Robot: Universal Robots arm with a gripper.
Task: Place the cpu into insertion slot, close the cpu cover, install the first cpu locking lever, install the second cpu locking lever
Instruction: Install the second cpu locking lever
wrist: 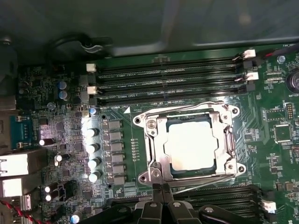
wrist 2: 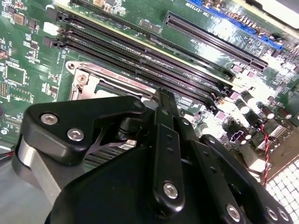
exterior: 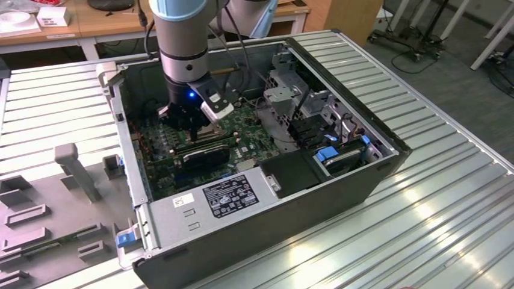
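Note:
The cpu (wrist: 191, 147), a silvery square chip, lies in the insertion slot (wrist: 236, 165) on the green board. The cpu cover (wrist: 156, 140), a thin silver frame, lies flat around it, and the chip shows through the cut-out. Thin metal lever rods (wrist: 187, 108) run along the socket's edges. My gripper (wrist: 161, 187) is shut with its black fingertips together right at one edge of the socket, beside a lever rod; I cannot tell if they touch it. In the second wrist view the gripper (wrist 2: 161, 93) hides most of the socket (wrist 2: 88, 79). In the exterior view the gripper (exterior: 192, 129) reaches down into the open computer case.
Long black memory slots (wrist: 168, 74) flank the socket on two sides. A row of capacitors (wrist: 93, 149) stands beside it. Case walls (exterior: 129, 138), a black block (exterior: 204, 156), a metal drive cage (exterior: 289, 90) and a blue-handled unit (exterior: 329, 153) surround the work area.

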